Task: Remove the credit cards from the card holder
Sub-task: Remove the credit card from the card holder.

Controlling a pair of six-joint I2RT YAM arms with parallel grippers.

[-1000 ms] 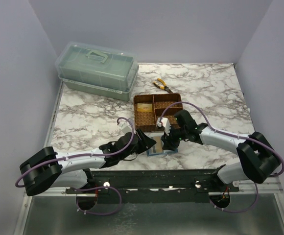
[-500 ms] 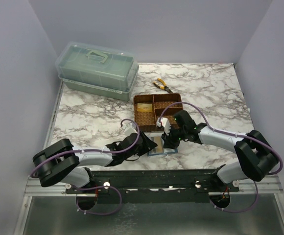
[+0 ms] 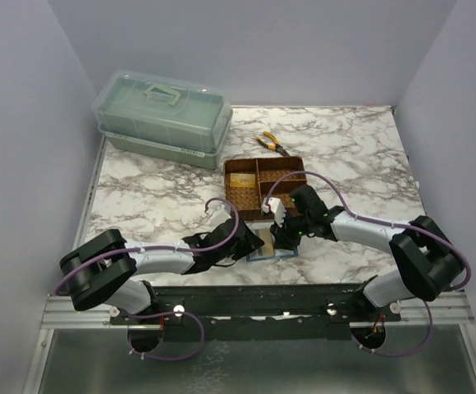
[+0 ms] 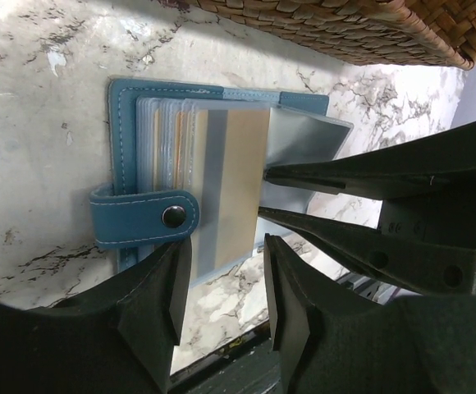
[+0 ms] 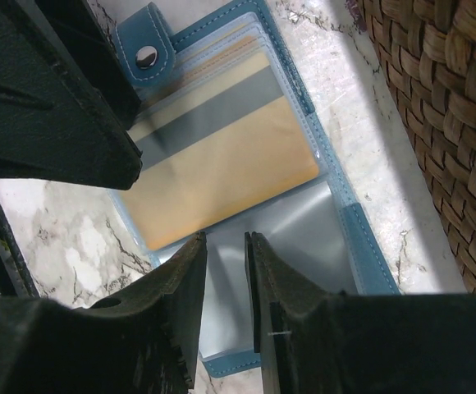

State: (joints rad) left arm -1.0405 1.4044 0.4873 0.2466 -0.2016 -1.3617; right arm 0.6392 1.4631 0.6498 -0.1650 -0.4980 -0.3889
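The teal-blue card holder (image 3: 267, 245) lies open on the marble between my two grippers, just in front of the woven tray. In the left wrist view its snap strap (image 4: 144, 217) points at my left gripper (image 4: 221, 287), which is open and empty at the holder's edge. A gold credit card (image 4: 238, 176) with a grey stripe sits in the top clear sleeve, with more card edges under it. In the right wrist view my right gripper (image 5: 226, 246) is open by a narrow gap, its tips over the clear sleeve (image 5: 304, 234) at the edge of the gold card (image 5: 230, 156).
The brown woven tray (image 3: 287, 167) stands right behind the holder, with a yellowish flat piece (image 3: 241, 178) in its back left compartment; its wall shows in both wrist views (image 4: 345, 29) (image 5: 435, 123). Yellow-handled pliers (image 3: 271, 144) and a green lidded box (image 3: 164, 119) lie farther back.
My left arm has drawn its elbow in to the right, and its gripper has edged closer to the card holder. The right arm has barely moved.
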